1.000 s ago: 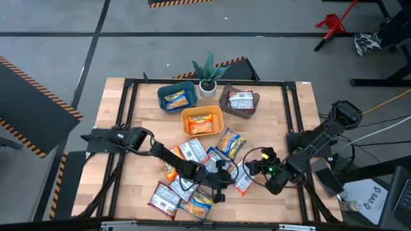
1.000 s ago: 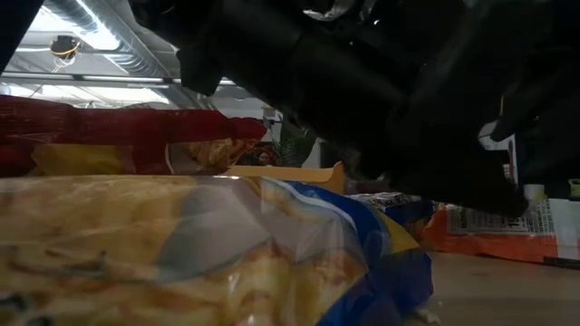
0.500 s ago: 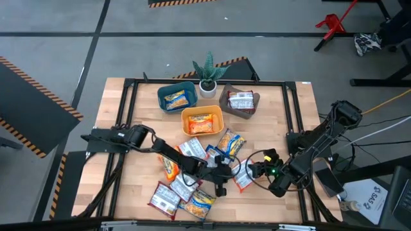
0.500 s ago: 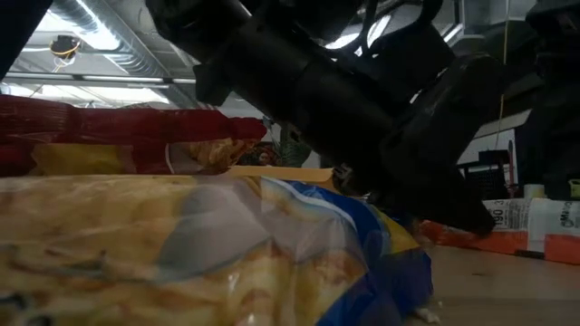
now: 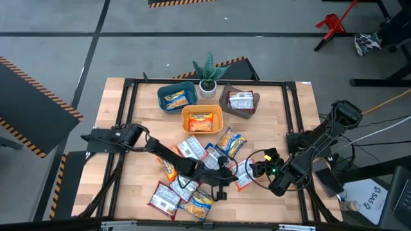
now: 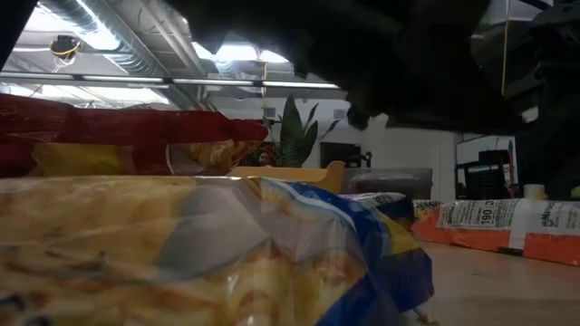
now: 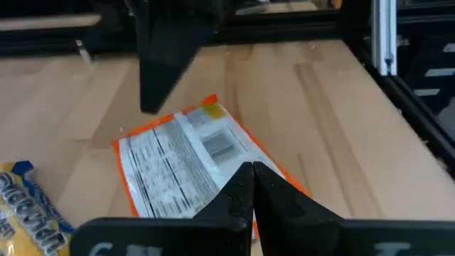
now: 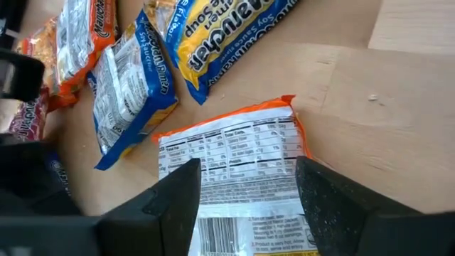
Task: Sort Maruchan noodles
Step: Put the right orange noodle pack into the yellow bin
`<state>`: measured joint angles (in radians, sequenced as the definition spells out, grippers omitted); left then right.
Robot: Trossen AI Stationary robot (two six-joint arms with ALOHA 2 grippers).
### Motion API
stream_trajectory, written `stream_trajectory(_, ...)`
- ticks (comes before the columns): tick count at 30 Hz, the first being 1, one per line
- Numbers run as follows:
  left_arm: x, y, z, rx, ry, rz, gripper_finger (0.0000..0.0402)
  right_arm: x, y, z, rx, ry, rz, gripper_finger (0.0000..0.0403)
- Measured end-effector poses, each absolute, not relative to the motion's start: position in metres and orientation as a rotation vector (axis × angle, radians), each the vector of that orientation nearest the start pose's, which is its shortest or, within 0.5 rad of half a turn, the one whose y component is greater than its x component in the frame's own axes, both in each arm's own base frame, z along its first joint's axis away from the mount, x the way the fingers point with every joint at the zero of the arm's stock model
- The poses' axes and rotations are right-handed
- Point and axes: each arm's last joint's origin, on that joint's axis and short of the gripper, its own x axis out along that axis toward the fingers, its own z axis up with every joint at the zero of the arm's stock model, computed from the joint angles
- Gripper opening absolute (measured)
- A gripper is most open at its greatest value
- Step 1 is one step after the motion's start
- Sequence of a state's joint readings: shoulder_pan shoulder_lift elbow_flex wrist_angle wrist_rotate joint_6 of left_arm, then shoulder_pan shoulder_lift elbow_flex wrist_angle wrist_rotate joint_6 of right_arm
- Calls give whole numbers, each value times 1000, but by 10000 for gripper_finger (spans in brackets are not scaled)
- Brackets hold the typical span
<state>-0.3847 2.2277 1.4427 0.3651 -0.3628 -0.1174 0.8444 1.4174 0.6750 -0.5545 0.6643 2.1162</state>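
Three bins at the table's back, teal (image 5: 176,97), orange (image 5: 201,120), grey (image 5: 239,101), one packet each. About eight packets loose mid-table. Left gripper (image 7: 252,186) clenched empty above an orange packet (image 7: 192,160); right gripper (image 8: 245,186) spread over it.

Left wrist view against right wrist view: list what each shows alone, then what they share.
Only the left wrist view: the black table frame beside bare wood. Only the right wrist view: the orange and red packets lying past the right claw. Both: the left claw, shut and empty, the right claw, open, a yellow-and-blue packet, and the orange-edged packet, label side up, flat on the table between the two claws.
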Motion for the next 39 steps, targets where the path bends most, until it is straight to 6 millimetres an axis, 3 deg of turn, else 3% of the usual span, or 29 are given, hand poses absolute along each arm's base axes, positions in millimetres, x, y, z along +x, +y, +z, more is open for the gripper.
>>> stream_trajectory(13,468,-136,122,29,402,56,0,162,155,155,1053,605,-774,215)
stream_trajectory(22,460,-151,103,38,492,53,0,162,155,155,1058,612,-775,215)
stream_trajectory(27,458,-149,89,2,520,76,0,162,156,155,1065,611,-771,215)
stream_trajectory(39,452,-144,81,-35,573,82,0,155,150,153,981,691,-826,215)
